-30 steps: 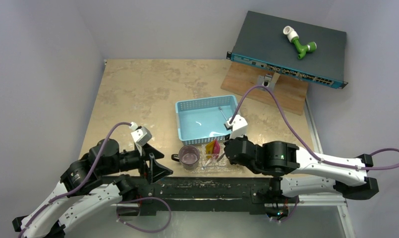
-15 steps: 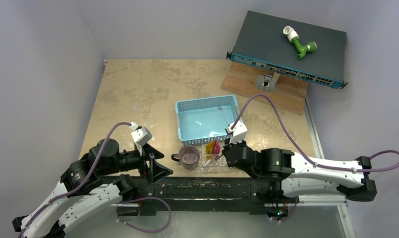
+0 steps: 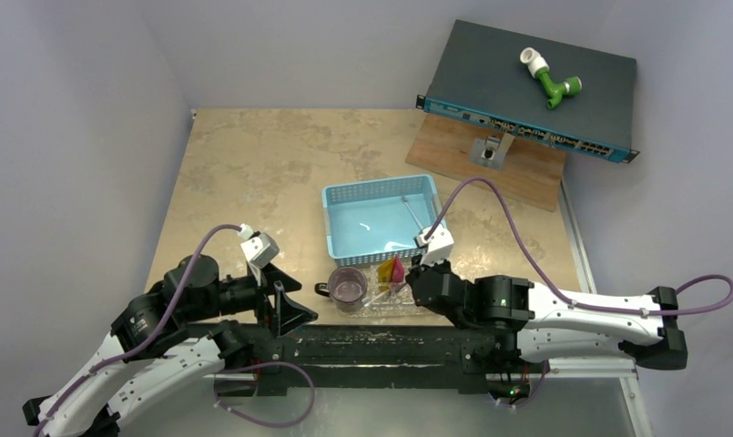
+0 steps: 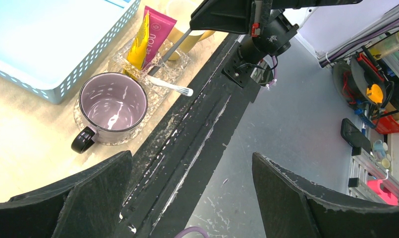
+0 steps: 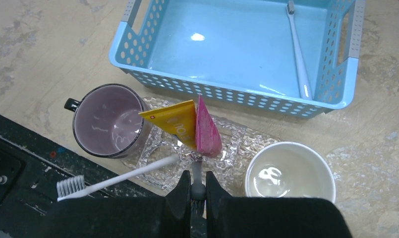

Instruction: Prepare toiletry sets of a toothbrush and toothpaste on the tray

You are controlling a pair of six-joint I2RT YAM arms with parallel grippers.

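Jaws, overhead view: left gripper (image 3: pixel 288 305) gapes wide above the black base rail (image 3: pixel 381 344); right gripper (image 3: pixel 410 279) is pinched tight over the tray's 3 o'clock half.
Tray, overhead view: clear, glittery oblong tray (image 3: pixel 394 308) lies on the tan table (image 3: pixel 253 164), just at 6 o'clock of the light-blue lattice plastic basket (image 3: pixel 337 196).
Mug, overhead view: purple mug (image 3: pixel 348 287) stands at the tray's 9 o'clock end.
Tubes, left wrist view: yellow-orange toothpaste tube (image 4: pixel 138 42) and pink-magenta toothpaste tube (image 4: pixel 156 29) lean together mid-tray, at 1 o'clock of the mug.
Brush, left wrist view: white toothbrush (image 4: pixel 170 87) lies at 3 o'clock of the mug, its bristles past the tray edge toward the rail.
Left fingers, left wrist view: black pads (image 4: pixel 88 198) stand well apart at the frame's bottom.
Grip, right wrist view: right gripper is clamped on a thin grey toothbrush (image 5: pixel 197 171), whose far end reaches the tubes' base at 12 o'clock.
Cup, right wrist view: white round cup (image 5: pixel 289 176) sits at 4 o'clock of the tubes, at the tray's end.
Basket, right wrist view: pale third toothbrush (image 5: pixel 299 49) lies along the 3 o'clock wall.
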